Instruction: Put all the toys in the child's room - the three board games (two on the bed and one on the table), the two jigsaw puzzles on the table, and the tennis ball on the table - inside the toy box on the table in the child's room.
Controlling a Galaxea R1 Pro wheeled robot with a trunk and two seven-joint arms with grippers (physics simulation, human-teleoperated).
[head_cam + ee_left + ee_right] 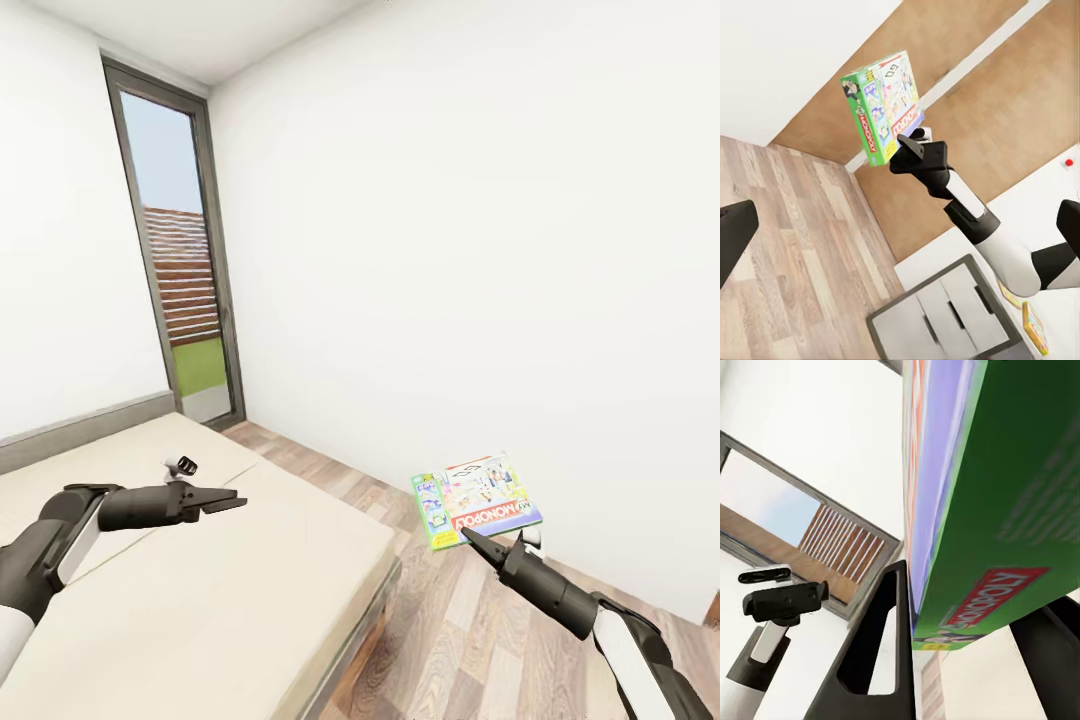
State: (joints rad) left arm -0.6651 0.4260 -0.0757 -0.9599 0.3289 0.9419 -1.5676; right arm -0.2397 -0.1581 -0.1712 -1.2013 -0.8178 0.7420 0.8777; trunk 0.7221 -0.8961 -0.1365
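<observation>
Up at one o'clock, the right gripper (470, 541) clamps the Monopoly box (478, 497) above the floor (470, 640); the left gripper (228, 502), empty, stands apart over the bed (200, 600).

The right gripper (470, 540) pinches the lower edge of the Monopoly box (478, 497), holding it in the air above the wood-plank floor (480, 630), near the white wall (450, 250). The left gripper (232, 502) hangs over the cream bed (200, 600), near its far edge, holding nothing. A tall glazed door (185, 290) stands in the room's corner.
</observation>
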